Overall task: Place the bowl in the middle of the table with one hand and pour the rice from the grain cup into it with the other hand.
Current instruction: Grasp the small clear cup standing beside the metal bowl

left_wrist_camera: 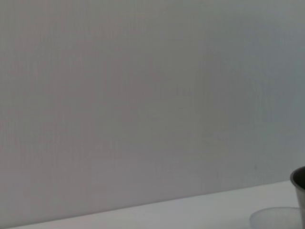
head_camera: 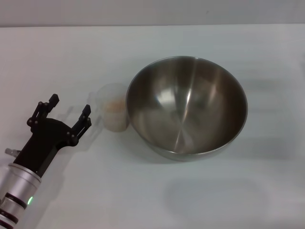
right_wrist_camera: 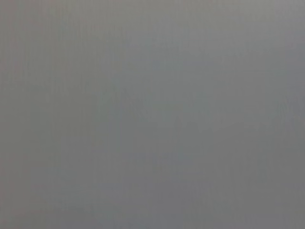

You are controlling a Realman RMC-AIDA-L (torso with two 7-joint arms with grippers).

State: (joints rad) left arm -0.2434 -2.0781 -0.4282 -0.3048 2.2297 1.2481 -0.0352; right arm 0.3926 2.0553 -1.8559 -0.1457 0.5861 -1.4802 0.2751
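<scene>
Hovering over the white tabletop [head_camera: 57,57] with its black fingers spread apart and nothing between them, the left tool [head_camera: 69,113] points past the grain cup [head_camera: 113,113], which stands upright just to the right of its fingertips, near but not touching. Pale rice [head_camera: 115,107] shows inside the cup, and the bowl [head_camera: 187,107] sits right against the cup's far side from the tool, its shiny inside bare.

Blank grey wall, strip of white table [left_wrist_camera: 190,210], grain cup [left_wrist_camera: 279,219] rim beside bowl [left_wrist_camera: 299,183] edge
</scene>
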